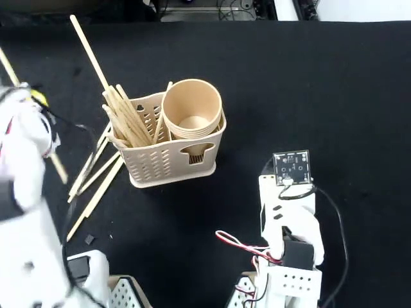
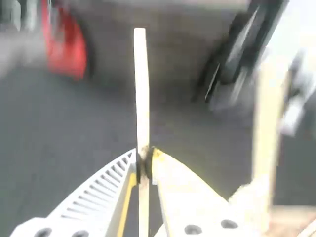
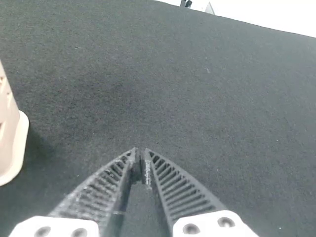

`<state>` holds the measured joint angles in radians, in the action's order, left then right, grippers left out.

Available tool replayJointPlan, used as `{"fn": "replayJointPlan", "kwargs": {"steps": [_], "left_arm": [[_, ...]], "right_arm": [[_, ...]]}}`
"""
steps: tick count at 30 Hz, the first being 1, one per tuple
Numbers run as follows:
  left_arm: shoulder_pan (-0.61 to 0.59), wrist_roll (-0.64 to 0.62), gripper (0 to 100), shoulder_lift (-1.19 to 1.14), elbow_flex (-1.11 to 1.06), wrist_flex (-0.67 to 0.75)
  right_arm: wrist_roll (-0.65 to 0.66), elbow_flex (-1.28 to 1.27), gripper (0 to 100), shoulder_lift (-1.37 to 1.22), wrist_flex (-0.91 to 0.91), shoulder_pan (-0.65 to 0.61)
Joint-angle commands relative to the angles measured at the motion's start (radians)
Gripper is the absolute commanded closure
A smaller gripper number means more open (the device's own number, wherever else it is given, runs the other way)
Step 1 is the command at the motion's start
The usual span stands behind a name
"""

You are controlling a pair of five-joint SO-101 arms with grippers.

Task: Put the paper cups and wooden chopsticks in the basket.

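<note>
- Wood in the left gripper (image 2: pixel 145 160): pinches one chopstick (image 2: pixel 141 89) tight between closed fingertips, stick running straight out past the tips and back down between the fingers.
- Rides on the blurred left arm (image 1: pixel 26 167) at the left side of the black table (image 1: pixel 334 96).
- To the right of that gripper and apart from it: a beige slotted basket (image 1: pixel 168 160), upright on the table.
- In the compartment farther from the left gripper: a stack of paper cups (image 1: pixel 191 109), upright, mouths up.
- In the compartment nearer the left gripper: a bundle of chopsticks (image 1: pixel 125 122), leaning out over the rim toward that gripper's side, one long stick reaching well beyond the rest.
- Flat on the table between the left arm and the basket: loose chopsticks (image 1: pixel 96 179), fanned out, upper ends close against the basket's base.
- Right gripper (image 3: pixel 140 165): closes on nothing, fingertips together over bare black table.
- Ahead of the right gripper and to its left: the basket again, one lower corner just visible off to the side of the tips, not touching them.
- Right arm (image 1: pixel 289 218): sits folded near the table's front edge, apart from the basket.
</note>
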<state>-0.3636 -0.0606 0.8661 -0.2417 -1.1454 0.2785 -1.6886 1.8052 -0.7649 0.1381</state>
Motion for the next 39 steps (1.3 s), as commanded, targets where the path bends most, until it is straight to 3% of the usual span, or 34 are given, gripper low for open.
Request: {"fn": "replayJointPlan", "kwargs": {"steps": [1, 6, 12, 23, 28, 35, 39], "left_arm": [[0.082, -0.091, 97, 0.212, -0.005, 0.318], [0.205, -0.259, 97, 0.345, -0.142, 0.601], [0.36, -0.296, 97, 0.368, -0.254, 0.629], [0.375, -0.295, 97, 0.367, -0.591, 0.795], [0.42, -0.267, 84, 0.367, -0.653, 0.675], [0.44, -0.267, 83, 0.376, -0.575, 0.549], [0.364, -0.184, 82, 0.373, -0.349, 0.321]], "right_arm": [[0.009, 0.005, 97.7, 0.065, -0.002, -0.011], [0.009, 0.005, 97.7, 0.065, -0.002, -0.011], [0.009, 0.005, 97.7, 0.065, -0.002, -0.011], [0.009, 0.005, 97.7, 0.065, 0.0, -0.011], [0.009, 0.005, 97.7, 0.065, 0.0, -0.011], [0.009, 0.005, 97.7, 0.065, 0.0, -0.011], [0.009, 0.005, 97.7, 0.065, -0.002, -0.011]]}}
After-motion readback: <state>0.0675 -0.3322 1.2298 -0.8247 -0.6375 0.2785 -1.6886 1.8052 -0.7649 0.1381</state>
